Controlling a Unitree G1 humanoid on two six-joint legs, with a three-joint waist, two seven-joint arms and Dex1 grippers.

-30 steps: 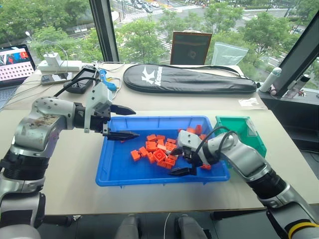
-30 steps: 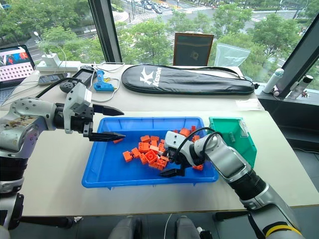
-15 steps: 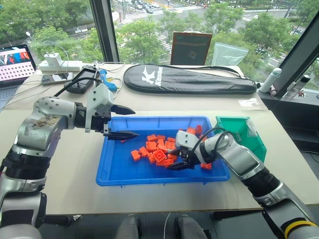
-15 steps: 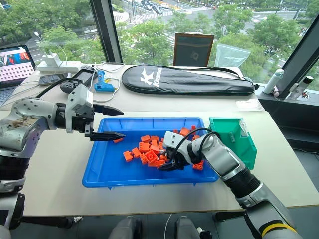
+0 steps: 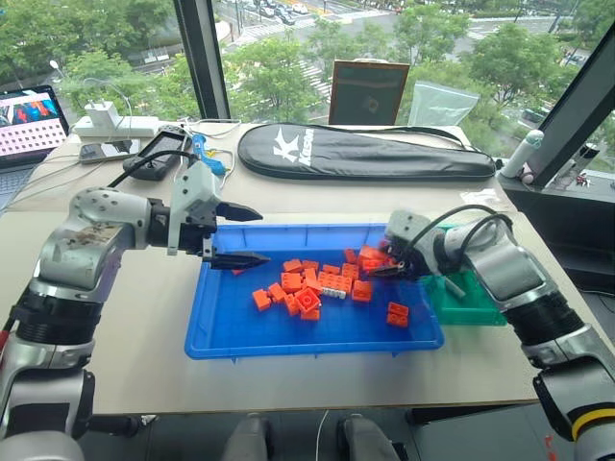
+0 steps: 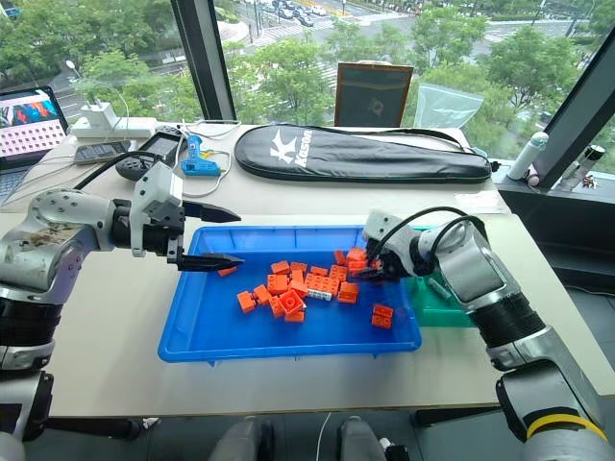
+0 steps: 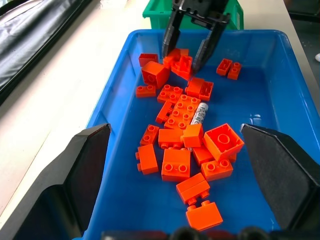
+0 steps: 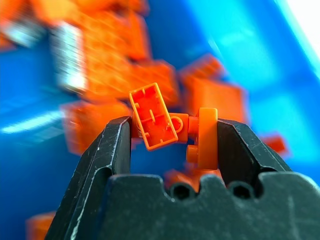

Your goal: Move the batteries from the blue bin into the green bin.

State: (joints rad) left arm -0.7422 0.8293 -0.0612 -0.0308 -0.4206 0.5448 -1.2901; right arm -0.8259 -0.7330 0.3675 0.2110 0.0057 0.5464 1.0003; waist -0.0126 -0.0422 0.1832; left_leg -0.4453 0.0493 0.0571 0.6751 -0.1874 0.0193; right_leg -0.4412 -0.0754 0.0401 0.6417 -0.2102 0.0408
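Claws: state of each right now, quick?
Left claw: open, empty, above the blue bin's left end.
Right claw: closed on orange toy bricks, not a battery.

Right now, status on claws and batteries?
Right claw shut on orange bricks, not a battery. Left claw open over blue bin. One battery among bricks.

Two orange bricks (image 8: 172,127) pinched between black jaws, above the blue bin (image 8: 250,55).
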